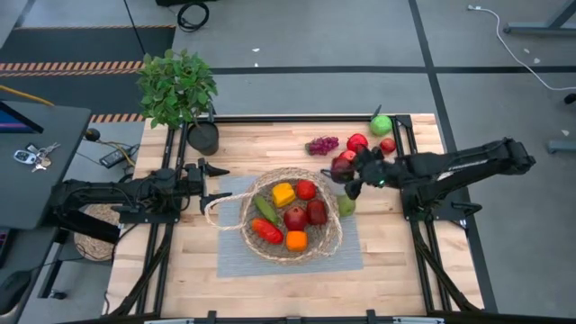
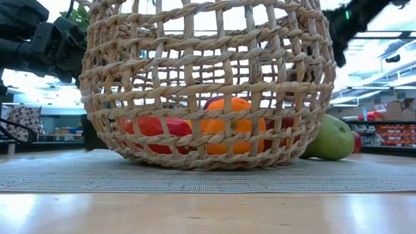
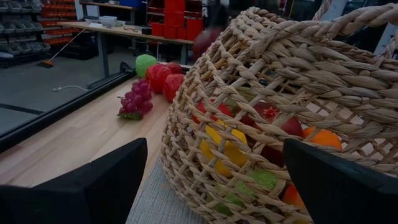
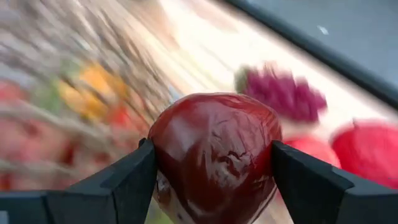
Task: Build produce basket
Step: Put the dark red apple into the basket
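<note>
Basket (image 1: 290, 214), centred on a grey mat (image 1: 236, 259), with yellow, red, green and orange produce inside. Just left of the basket, left gripper (image 1: 209, 184), fingers spread wide, nothing held. At the basket's right rim, right gripper (image 1: 346, 171), fingers clamped on a dark red fruit (image 4: 214, 155). Against the basket's right wall, a green pear (image 2: 331, 139). Beyond the basket, grapes (image 1: 322, 145), red fruits (image 1: 358, 142), green apple (image 1: 381, 124); farther left, a potted plant (image 1: 178, 87).

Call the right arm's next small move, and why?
Probably carry it over the basket opening, then release. The right gripper is shut on a dark red fruit and sits near the rim, not yet above the produce inside. The left gripper waits open by the handle.
</note>
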### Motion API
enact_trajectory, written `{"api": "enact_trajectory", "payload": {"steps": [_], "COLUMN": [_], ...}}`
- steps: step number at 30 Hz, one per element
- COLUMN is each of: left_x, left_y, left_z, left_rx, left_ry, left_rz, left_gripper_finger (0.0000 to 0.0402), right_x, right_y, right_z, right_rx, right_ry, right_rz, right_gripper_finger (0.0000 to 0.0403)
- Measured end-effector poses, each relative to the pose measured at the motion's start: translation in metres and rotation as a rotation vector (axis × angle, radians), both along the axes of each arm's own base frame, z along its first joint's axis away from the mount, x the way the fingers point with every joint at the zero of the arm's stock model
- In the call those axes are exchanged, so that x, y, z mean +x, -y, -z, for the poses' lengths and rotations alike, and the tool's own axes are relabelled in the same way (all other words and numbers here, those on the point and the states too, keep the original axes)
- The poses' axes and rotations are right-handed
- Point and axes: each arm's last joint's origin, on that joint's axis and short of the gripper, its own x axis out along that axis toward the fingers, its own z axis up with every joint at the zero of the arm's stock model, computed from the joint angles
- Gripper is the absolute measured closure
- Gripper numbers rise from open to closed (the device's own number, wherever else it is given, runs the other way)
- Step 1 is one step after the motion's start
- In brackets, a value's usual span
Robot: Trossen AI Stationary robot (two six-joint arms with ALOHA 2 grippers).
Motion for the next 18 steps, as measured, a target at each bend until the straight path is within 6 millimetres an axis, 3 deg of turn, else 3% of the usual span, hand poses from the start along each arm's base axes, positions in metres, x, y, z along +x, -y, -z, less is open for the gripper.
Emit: {"api": "enact_trajectory", "payload": {"steps": [9, 18], "left_x": [0.0, 0.0], "left_y": [0.0, 0.0], "left_z": [0.0, 0.0], "left_rx": [0.0, 0.0], "left_ry": [0.0, 0.0], "left_rz": [0.0, 0.0], "left_gripper_finger": [0.0019, 0.0019], "right_x": [0.0, -0.003], "right_y": [-0.021, -0.052], "right_z": [-0.101, -0.144], "right_rx": [-0.061, -0.152], "right_ry": [0.321, 0.592], "right_rz": [-0.167, -0.366], "right_gripper_finger": [0.0106, 0.0106]}}
